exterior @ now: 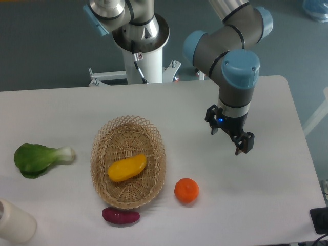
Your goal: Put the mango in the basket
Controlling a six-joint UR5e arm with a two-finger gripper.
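Mango first: the smooth, elongated yellow-orange mango (127, 168) lies inside the large oval basket of light tan woven wicker (102, 148), on its floor and a little toward the near end. Its long axis runs on a slant, the right tip raised toward the far side and the left tip lower and nearer. By the look of it the placing is done.

Off to the right, well apart from the basket, the black two-finger gripper (229, 135) hangs from the grey-and-blue arm above the white counter (277, 195). Its jaws stand apart with nothing between them. From those jaws the mango lies away to the left and somewhat nearer the front edge, with the basket's lattice rim between the two.

A round orange citrus fruit (186, 190) sits on the counter just beside the basket's right front flank, and a dark purple-red oblong vegetable (121, 216) lies close against the basket's front end; whether it touches the rim I cannot tell. A green leafy vegetable with a pale stalk (40, 157) rests far to the left.

My guess is that nothing more is needed of the arm than to stay clear.
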